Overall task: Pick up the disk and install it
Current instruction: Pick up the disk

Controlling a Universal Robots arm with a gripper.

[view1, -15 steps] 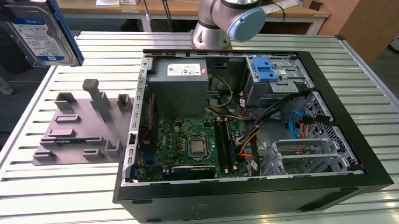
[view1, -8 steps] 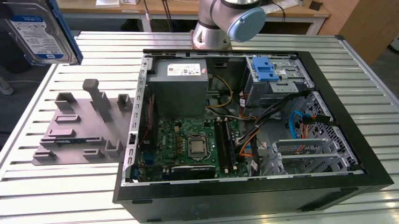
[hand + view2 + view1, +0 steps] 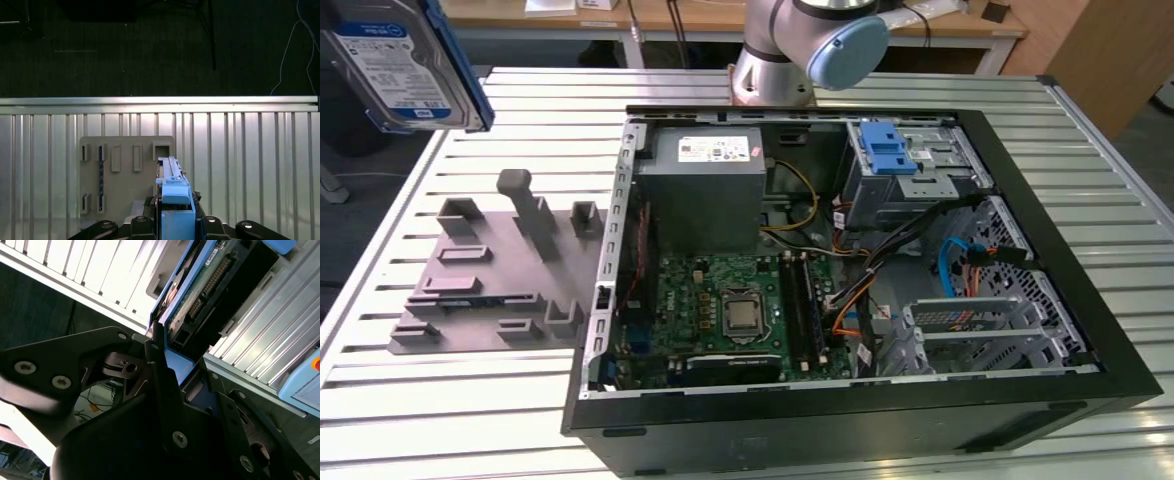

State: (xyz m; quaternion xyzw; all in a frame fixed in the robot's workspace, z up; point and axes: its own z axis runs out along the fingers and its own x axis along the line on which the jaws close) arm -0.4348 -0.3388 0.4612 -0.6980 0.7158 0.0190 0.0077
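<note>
tool (image 3: pixel 176 221) clenched on the disk (image 3: pixel 170 172), pinching its flat faces; disk held in the air above the grey holder plate (image 3: pixel 127 165) on the tabletop (image 3: pixel 240 160); grip likely leaves the edges free for sliding in; not yet in the open computer case (image 3: pixel 854 250).

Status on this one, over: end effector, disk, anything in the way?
End effector shut on disk. Disk aloft over grey fixture plate, outside open computer case. Cables lie loose beside drive cage.
</note>
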